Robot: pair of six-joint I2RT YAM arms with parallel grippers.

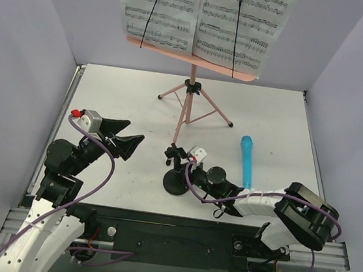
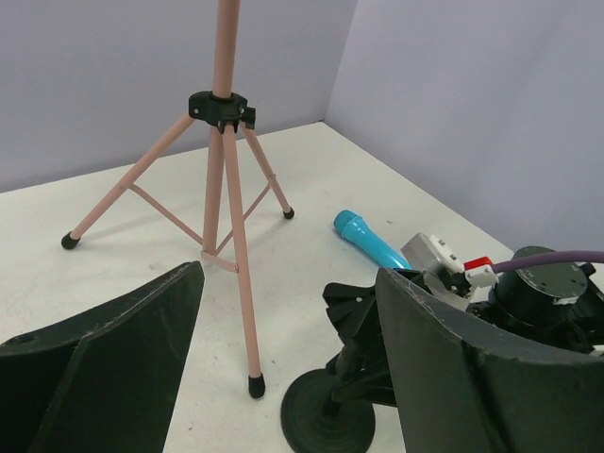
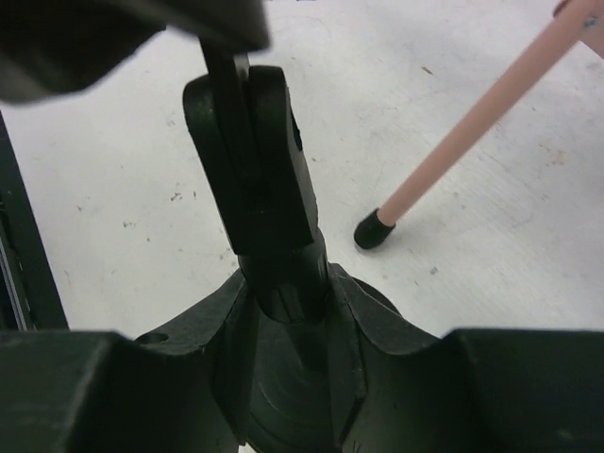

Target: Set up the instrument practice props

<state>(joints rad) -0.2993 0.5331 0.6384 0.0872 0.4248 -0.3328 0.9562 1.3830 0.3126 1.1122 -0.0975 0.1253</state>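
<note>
Since the music stand point(image 1: 187, 107) is up on its tripod at the back of the bench point(image 1: 114, 95) with both sheet-music pages point(image 1: 160, 9) on its tray, the step in hand looks like the mic part. Down low, the right claw point(image 1: 183, 169) is on the mic stand point(image 1: 174, 184), pinching the stem just under the clip. The wrist view shows a finger hugging each side of the post, with the round base flat on the bench. Just behind that arm the blue microphone point(image 1: 245, 161) lies flat on the bench, apart from the stand, nothing holding it. Over on the left, the left claw point(image 1: 131, 133) hangs spread wide and empty, pointing toward the stand.

My read: right arm is steadying or placing the stand, mic not yet seated. Next move needs a claw on the mic body, then tilt it up and slide it into the clip while the base is kept from tipping. The mic lies on the far side from the free claw, so expect a reach across or a regrip. One tripod foot point(image 3: 375, 229) sits close to the base, so watch clearance.
</note>
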